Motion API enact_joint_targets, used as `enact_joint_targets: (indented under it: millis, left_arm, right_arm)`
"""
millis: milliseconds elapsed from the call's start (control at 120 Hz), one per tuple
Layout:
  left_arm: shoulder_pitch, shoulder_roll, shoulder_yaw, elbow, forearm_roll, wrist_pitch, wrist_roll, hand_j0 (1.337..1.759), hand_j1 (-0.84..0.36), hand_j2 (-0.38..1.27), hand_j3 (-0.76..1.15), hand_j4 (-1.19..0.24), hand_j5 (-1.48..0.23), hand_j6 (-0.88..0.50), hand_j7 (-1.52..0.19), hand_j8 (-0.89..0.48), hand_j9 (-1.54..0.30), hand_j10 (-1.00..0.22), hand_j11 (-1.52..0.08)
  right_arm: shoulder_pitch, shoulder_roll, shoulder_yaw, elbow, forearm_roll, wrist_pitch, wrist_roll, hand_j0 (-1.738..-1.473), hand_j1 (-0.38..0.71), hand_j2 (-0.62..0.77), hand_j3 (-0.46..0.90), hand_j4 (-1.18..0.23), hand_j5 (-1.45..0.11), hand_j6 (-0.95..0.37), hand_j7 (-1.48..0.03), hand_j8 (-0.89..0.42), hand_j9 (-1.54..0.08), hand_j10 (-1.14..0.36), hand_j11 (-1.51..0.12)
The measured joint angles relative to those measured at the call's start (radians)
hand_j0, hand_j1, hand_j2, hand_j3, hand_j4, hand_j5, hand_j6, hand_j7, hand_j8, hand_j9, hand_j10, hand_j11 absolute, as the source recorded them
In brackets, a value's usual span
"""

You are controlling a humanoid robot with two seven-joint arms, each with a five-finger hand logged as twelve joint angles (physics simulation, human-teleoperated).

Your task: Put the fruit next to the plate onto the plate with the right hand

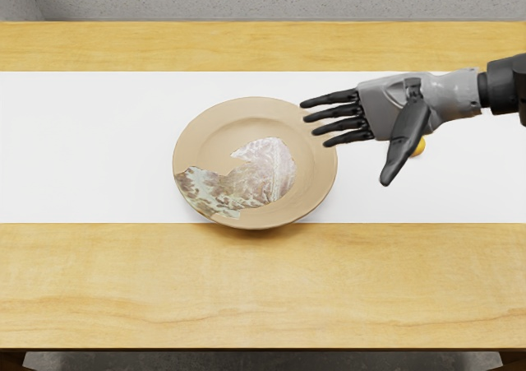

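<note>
A small orange fruit sits on the white runner just right of the plate, almost wholly hidden behind the right hand.

The hand is released and holds nothing. It reaches in flat from the right edge, four dark fingers stretched left over the plate's right rim, and the thumb hangs down across the fruit. The tan plate bears a mottled patch and lies mid-runner on a wooden table. Only a sliver of fruit shows, so its kind cannot be told.
</note>
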Motion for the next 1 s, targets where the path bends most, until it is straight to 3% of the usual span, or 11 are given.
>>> enact_joint_targets:
  millis: [142,292,375,483,633,775,1000]
  left_arm:
    - [0.0,0.0,0.0,0.0,0.0,0.0,0.0,1.657,0.35,0.0,0.0,0.0,0.0,0.0,0.0,0.0,0.0,0.0,0.0]
    - [0.0,0.0,0.0,0.0,0.0,0.0,0.0,1.658,0.35,0.0,0.0,0.0,0.0,0.0,0.0,0.0,0.0,0.0,0.0]
    - [0.0,0.0,0.0,0.0,0.0,0.0,0.0,1.658,0.35,0.0,0.0,0.0,0.0,0.0,0.0,0.0,0.0,0.0,0.0]
    - [0.0,0.0,0.0,0.0,0.0,0.0,0.0,1.658,0.35,0.0,0.0,0.0,0.0,0.0,0.0,0.0,0.0,0.0,0.0]
    - [0.0,0.0,0.0,0.0,0.0,0.0,0.0,1.658,0.35,0.0,0.0,0.0,0.0,0.0,0.0,0.0,0.0,0.0,0.0]
    - [0.0,0.0,0.0,0.0,0.0,0.0,0.0,1.658,0.35,0.0,0.0,0.0,0.0,0.0,0.0,0.0,0.0,0.0,0.0]
    - [0.0,0.0,0.0,0.0,0.0,0.0,0.0,1.658,0.35,0.0,0.0,0.0,0.0,0.0,0.0,0.0,0.0,0.0,0.0]
  right_arm:
    - [-0.014,-0.106,0.002,0.006,-0.033,0.001,-0.001,-1.658,-0.35,0.0,0.0,0.0,0.0,0.0,0.0,0.0,0.0,0.0,0.0]
    - [0.039,-0.134,0.005,-0.082,-0.236,0.001,-0.001,-1.658,-0.35,0.0,0.0,0.0,0.0,0.0,0.0,0.0,0.0,0.0,0.0]
    - [0.065,-0.093,-0.002,-0.108,-0.4,-0.136,-0.001,-1.658,-0.35,0.0,0.0,0.0,0.0,0.0,0.0,0.0,0.0,0.0,0.0]
    - [0.076,0.038,-0.07,-0.162,-0.652,-0.427,-0.001,-1.658,-0.35,0.0,0.0,0.0,0.0,0.0,0.0,0.0,0.0,0.0,0.0]
    - [0.076,0.33,-0.265,-0.394,-0.767,-0.714,-0.001,-1.658,-0.35,0.0,0.0,0.0,0.0,0.0,0.0,0.0,0.0,0.0,0.0]
    - [0.047,0.491,-0.352,-0.587,-0.806,-0.804,-0.001,-1.658,-0.35,0.0,0.0,0.0,0.0,0.0,0.0,0.0,0.0,0.0,0.0]
    - [-0.01,0.609,-0.378,-0.728,-0.847,-0.834,-0.001,-1.658,-0.35,0.0,0.0,0.0,0.0,0.0,0.0,0.0,0.0,0.0,0.0]
